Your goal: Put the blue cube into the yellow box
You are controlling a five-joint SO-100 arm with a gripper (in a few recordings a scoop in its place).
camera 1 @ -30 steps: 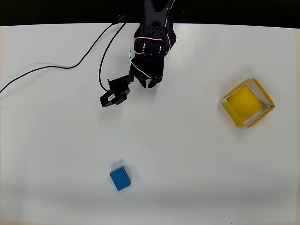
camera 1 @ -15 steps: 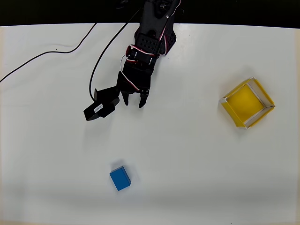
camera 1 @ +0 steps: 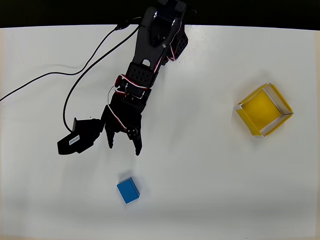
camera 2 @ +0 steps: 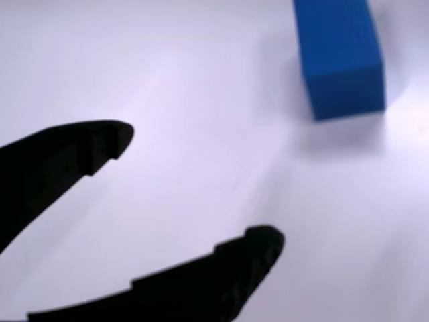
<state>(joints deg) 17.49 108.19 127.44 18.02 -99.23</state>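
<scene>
The blue cube (camera 1: 128, 190) lies on the white table near the front, left of centre in the overhead view. In the wrist view the blue cube (camera 2: 340, 57) sits at the top right, blurred, ahead of the fingertips. My black gripper (camera 1: 124, 148) hangs open a short way above the cube in the overhead picture, nothing between its fingers. The same open gripper (camera 2: 201, 191) shows in the wrist view as two dark fingers over bare table. The yellow box (camera 1: 263, 109) stands far off at the right, turned diagonally, with nothing inside.
A black camera module (camera 1: 79, 136) sticks out to the left of the wrist. A black cable (camera 1: 45, 76) trails across the table's upper left. The table's dark far edge (camera 1: 250, 12) runs along the top.
The arm has stretched forward and to the left across the table, bringing the open gripper much closer to the blue cube. Cube and box have not moved.
</scene>
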